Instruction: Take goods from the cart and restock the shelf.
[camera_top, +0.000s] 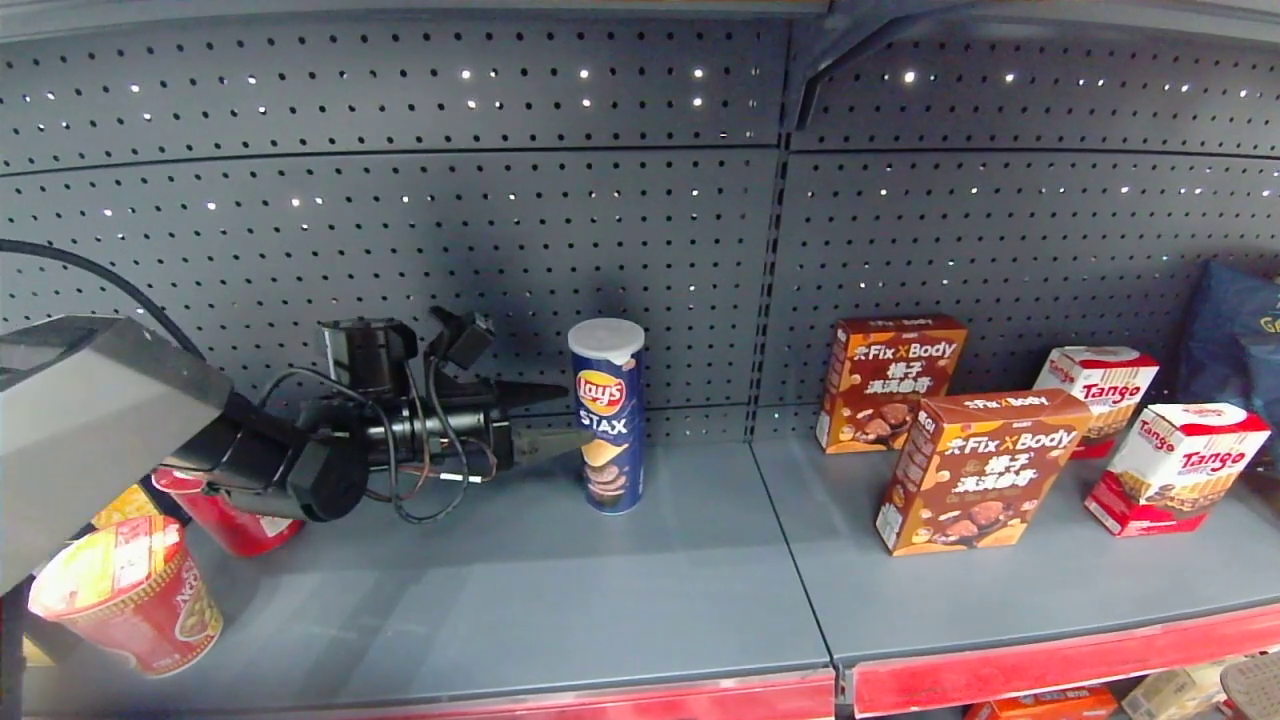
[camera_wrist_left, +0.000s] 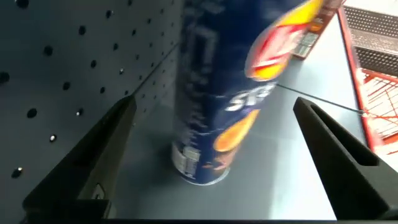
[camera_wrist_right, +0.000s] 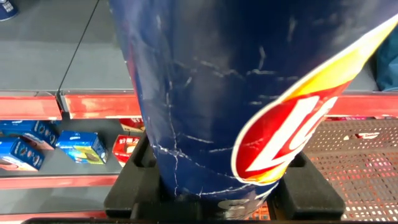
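Left end effector horizontal, fingers apart, beside upright chips can.

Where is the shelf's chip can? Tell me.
Head view: the chip can stands left of centre on the shelf, just ahead of the open left gripper, brown boxes to its right.

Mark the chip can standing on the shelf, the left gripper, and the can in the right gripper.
shelf chip can (camera_top: 606, 420): head view, label middle.
left gripper (camera_top: 560, 420): head view, gap between fingertips.
held chip can (camera_wrist_right: 205, 93): right wrist view, blue side wall.
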